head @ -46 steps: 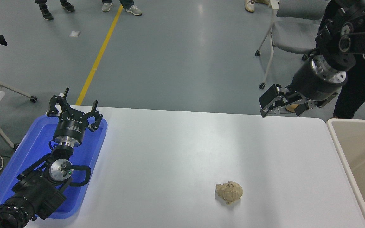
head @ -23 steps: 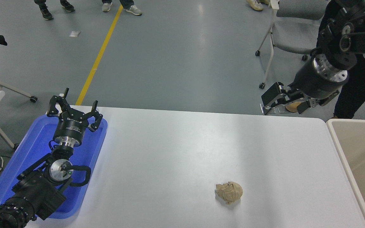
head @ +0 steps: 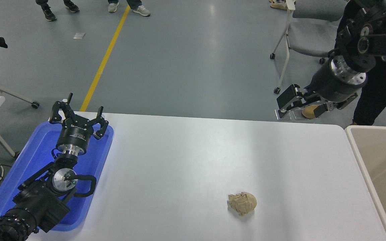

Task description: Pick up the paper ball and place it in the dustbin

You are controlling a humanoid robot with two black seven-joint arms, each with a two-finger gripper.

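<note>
— Paper ball (head: pixel 242 203), where is it?
— Lying on the white surface (head: pixel 193 160), toward the near edge and right of the middle, with nothing touching it.
— And the dustbin (head: pixel 377 174)?
— At the right end of the surface, well apart from the ball.
— The right gripper (head: pixel 295 105)?
— Up beyond the far right corner, over the floor, jaws spread and holding nothing.
— The left gripper (head: pixel 79 117)?
— Parked at the lower left above the blue tray (head: pixel 22 167), jaws released too.
— Anyone around?
— A person in dark clothes (head: pixel 377 90) stands behind the right arm, next to a grey chair (head: pixel 308 30).
</note>
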